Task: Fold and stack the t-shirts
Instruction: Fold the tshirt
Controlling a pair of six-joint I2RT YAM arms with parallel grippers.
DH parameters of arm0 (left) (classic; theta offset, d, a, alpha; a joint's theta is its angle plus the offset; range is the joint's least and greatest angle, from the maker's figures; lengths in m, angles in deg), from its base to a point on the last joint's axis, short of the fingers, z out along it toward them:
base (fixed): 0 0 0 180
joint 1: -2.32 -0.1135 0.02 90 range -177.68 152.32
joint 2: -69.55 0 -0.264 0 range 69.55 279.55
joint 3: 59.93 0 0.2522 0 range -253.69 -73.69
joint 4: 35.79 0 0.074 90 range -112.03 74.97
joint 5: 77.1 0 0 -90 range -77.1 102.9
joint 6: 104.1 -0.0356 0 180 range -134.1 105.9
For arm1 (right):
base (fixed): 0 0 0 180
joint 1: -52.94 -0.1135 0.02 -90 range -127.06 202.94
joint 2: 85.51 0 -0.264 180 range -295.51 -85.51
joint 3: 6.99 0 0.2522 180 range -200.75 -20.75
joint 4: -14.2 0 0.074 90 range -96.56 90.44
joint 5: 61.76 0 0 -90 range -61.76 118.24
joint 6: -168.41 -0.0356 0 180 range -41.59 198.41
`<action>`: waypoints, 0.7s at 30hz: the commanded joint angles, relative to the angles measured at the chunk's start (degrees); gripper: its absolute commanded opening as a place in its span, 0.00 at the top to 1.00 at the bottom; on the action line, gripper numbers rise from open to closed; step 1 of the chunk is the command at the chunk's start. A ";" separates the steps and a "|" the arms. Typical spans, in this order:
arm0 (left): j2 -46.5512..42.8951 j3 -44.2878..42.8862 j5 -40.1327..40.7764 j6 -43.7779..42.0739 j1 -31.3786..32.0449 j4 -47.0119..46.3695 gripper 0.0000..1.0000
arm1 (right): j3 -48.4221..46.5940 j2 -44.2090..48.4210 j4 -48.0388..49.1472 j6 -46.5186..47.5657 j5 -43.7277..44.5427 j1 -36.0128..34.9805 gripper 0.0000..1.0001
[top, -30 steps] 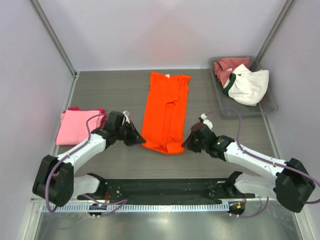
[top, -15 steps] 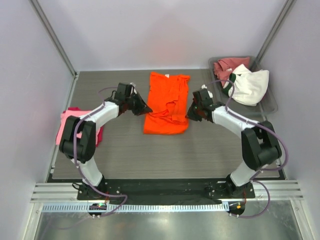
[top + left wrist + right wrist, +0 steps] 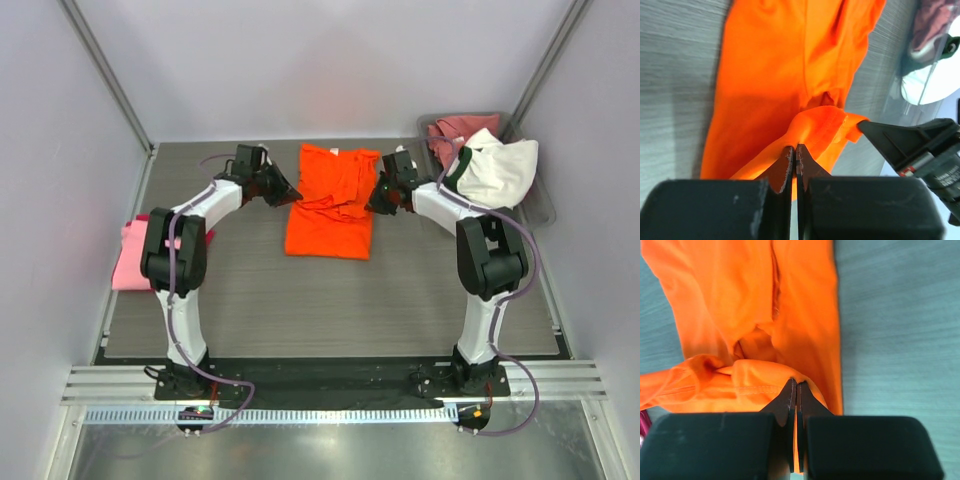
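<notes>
Pinching one orange t-shirt (image 3: 330, 225): left tool (image 3: 289, 193), right tool (image 3: 374, 201).

Five soft cloth t-shirts were counted: bright orange one (image 3: 330, 220), light pink one (image 3: 128, 262), crimson one under it, dusty rose-red one (image 3: 452, 130), white one with dark green collar (image 3: 500, 170). One clear plastic bin (image 3: 535, 212), far right corner of the grey table (image 3: 250, 290). Two black grippers: left gripper (image 3: 794, 150), right gripper (image 3: 796, 385).

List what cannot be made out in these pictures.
- Top view: the left arm covers part of the pink t-shirt.
- Top view: the white t-shirt hides most of the rose-red t-shirt in the bin.
- Left wrist view: the shut jaws hide how much orange t-shirt they pinch.
</notes>
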 commanded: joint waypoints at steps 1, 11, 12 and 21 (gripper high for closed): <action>2.69 -3.33 -2.20 -0.47 -0.72 0.08 1.00 | -3.94 -1.10 0.88 1.38 -0.46 0.48 0.99; 9.47 -9.57 -3.08 -0.20 -1.86 0.17 0.74 | -10.08 -5.84 0.97 2.70 1.56 1.63 0.94; 9.56 -10.10 -2.99 -0.29 -1.95 0.34 0.59 | -10.79 -6.54 0.97 3.05 1.82 1.63 0.86; -3.07 -1.86 7.72 -7.49 -2.57 4.74 0.00 | -2.11 3.11 4.65 3.14 7.53 1.45 0.27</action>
